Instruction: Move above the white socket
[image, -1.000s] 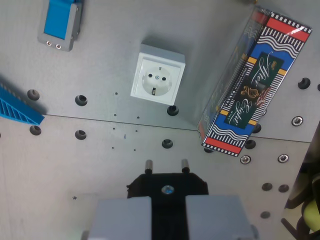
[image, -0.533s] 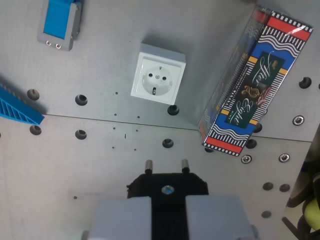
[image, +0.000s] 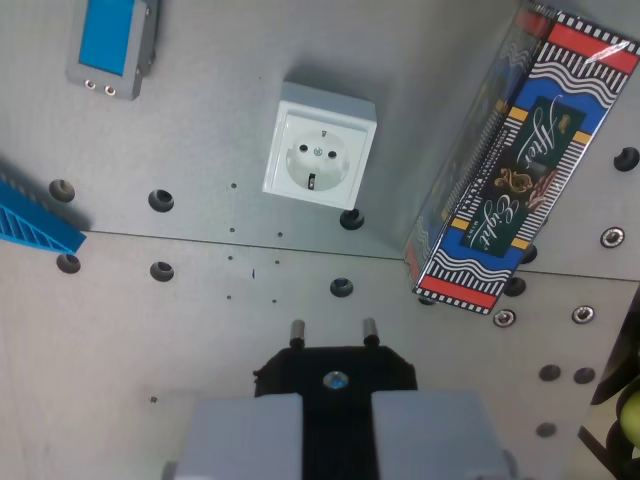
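In the wrist view, the white socket (image: 319, 157) sits on the grey metal plate (image: 200, 330), well above the gripper (image: 336, 425), whose two grey fingers (image: 250, 435) are clamped on a black plug (image: 335, 370) with its two pins pointing toward the socket. To the socket's right stands a tall patterned box (image: 522, 165), leaning close but apart from it. Up and to the socket's left lies a grey and blue device (image: 110, 45); farther left, lower, a blue ribbed part (image: 35, 220). Bare plate with small holes lies between plug and socket.
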